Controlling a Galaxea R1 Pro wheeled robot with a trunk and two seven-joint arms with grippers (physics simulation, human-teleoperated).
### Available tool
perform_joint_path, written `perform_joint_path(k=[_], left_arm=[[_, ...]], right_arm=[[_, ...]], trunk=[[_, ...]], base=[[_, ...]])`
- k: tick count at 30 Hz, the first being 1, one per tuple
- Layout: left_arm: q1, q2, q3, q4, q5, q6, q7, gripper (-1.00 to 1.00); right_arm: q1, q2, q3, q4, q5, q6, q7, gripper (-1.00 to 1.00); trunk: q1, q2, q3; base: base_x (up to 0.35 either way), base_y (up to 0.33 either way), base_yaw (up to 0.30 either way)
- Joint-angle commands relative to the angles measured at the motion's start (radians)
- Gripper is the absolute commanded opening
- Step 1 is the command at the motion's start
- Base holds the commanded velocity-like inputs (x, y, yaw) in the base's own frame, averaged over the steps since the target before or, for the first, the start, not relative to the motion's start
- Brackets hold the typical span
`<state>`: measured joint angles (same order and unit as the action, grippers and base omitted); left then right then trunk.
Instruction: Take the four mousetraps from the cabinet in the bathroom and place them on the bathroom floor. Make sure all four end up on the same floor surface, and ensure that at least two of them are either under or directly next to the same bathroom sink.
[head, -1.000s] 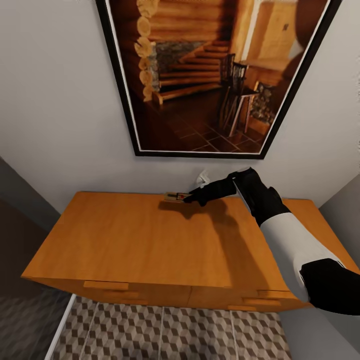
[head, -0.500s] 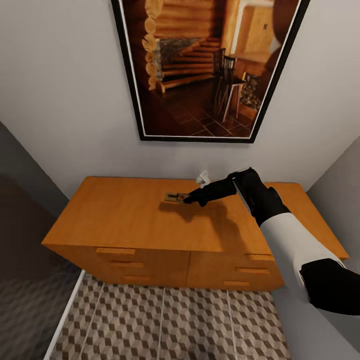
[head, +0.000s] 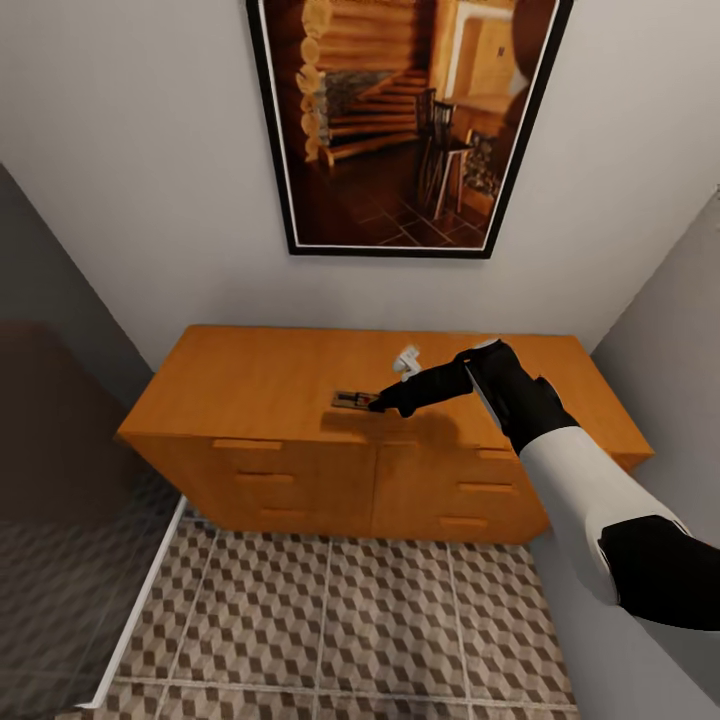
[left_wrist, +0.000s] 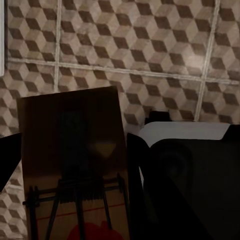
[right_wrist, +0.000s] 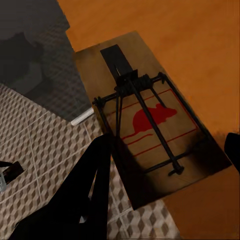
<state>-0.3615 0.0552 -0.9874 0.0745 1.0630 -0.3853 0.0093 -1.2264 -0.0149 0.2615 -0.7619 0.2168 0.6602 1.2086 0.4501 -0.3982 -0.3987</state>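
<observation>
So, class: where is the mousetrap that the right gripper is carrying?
In the head view the mousetrap sits at the right gripper tips, above the cabinet top near its front edge.

Grey walls (head: 150, 180), framed cabin picture (head: 405, 120)

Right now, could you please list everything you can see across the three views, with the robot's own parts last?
Mousetraps: two, tan wood with dark wire and a red mouse print; one held over the cabinet top, one held above the floor.
Cabinet: one, orange-brown, drawers with bar handles, against the wall.
Framed picture: one, black frame, log-cabin interior, on the wall above the cabinet.
Small white object: one, on the cabinet top near the wall; too small to identify.
Bathroom floor: brown-and-beige cube tiles, in front of the cabinet.
Right claw: black, shut on the first mousetrap.
Left claw: black, shut on the second mousetrap.
</observation>
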Motion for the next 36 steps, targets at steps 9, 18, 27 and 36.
perform_joint_path(k=[9, 18, 27, 36], left_arm=[[-0.001, -0.001, -0.007, 0.001, -0.001, -0.003, 0.003, -1.00], [-0.001, -0.001, -0.007, 0.001, -0.001, -0.003, 0.003, -1.00], [-0.001, -0.001, -0.007, 0.001, -0.001, -0.003, 0.003, -1.00], [-0.001, 0.000, -0.007, 0.001, -0.001, -0.003, 0.003, -1.00]], right_arm=[[-0.001, 0.000, 0.001, 0.030, 0.004, 0.008, 0.007, -1.00], [-0.001, 0.000, 0.001, 0.064, 0.005, 0.004, 0.004, -1.00], [-0.001, 0.000, 0.001, 0.094, 0.006, 0.002, 0.001, -1.00], [-0.001, 0.000, 0.002, 0.133, 0.008, -0.007, -0.003, -1.00]], trunk=[[0.000, -0.002, -0.002], [0.000, -0.002, -0.002], [0.000, -0.002, -0.002], [0.000, -0.002, -0.002]], base=[[-0.336, 0.000, 0.000], [-0.322, 0.062, 0.000], [-0.264, 0.194, 0.000], [-0.258, 0.204, 0.000]])
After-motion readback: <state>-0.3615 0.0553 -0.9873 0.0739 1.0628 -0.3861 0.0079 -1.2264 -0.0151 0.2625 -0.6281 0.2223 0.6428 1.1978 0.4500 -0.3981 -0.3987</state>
